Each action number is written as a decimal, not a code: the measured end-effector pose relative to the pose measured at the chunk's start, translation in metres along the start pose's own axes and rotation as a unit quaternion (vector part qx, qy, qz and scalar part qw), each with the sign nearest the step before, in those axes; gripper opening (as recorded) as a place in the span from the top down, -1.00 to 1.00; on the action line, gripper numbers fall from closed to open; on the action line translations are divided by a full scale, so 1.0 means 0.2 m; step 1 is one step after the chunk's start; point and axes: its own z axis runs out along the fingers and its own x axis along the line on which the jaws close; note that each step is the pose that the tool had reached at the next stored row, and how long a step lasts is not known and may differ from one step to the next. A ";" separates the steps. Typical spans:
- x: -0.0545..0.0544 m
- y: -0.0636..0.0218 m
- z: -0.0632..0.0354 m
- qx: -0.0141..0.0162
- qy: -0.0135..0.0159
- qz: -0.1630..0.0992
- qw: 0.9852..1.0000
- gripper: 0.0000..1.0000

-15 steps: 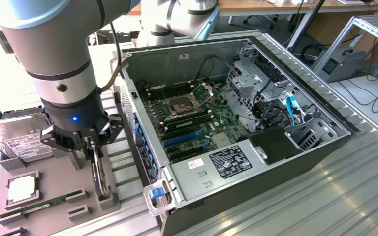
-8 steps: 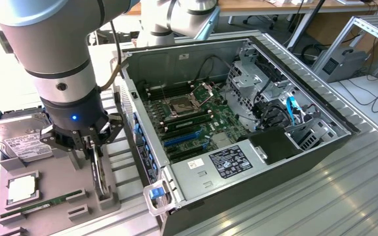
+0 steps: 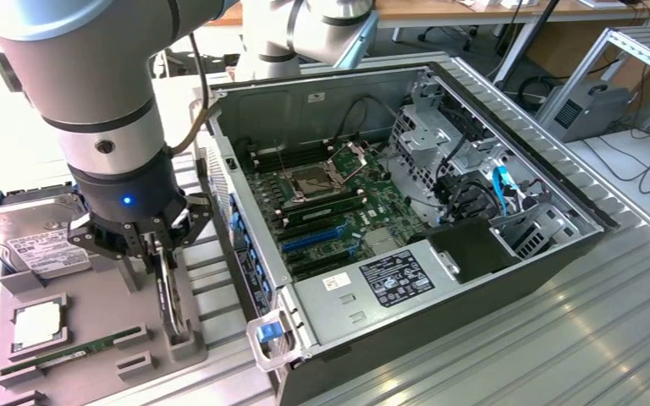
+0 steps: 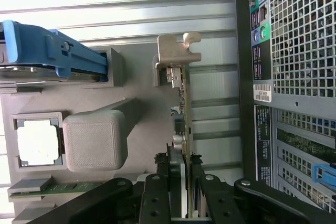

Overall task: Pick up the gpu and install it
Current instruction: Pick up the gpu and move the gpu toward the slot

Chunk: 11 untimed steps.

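The arm fills the exterior view's upper left and comes straight down over the parts holder. Its gripper sits on the top edge of the gpu, in the left middle of that view. In the wrist view the gripper straddles the gpu. Its jaws are set narrow, with a black finger against each face of the card, so it grips the card. The gpu is still seated in its slot in the holder.

The gpu stands upright on one long edge. In the exterior view its long axis runs from under the gripper down and slightly toward the lower right, roughly parallel to the near side of the case. In the wrist view the card shows edge-on, and its silver bracket is at the end away from the fingers.

The room behind holds desks and a metal frame in the upper right. A ribbed metal table carries everything. The open case takes up the centre and right, and its board is exposed. The grey holder lies in the lower left, just beside the case. It also holds a hard drive, a CPU and a green RAM stick.
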 end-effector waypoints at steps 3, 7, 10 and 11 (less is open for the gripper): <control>0.00 0.000 -0.005 0.000 0.000 0.000 1.000 0.45; 0.00 0.000 -0.011 0.000 0.000 0.000 1.000 0.45; 0.00 0.000 -0.016 0.000 0.000 0.000 1.000 0.45; 0.00 0.000 -0.018 0.000 0.000 0.000 1.000 0.45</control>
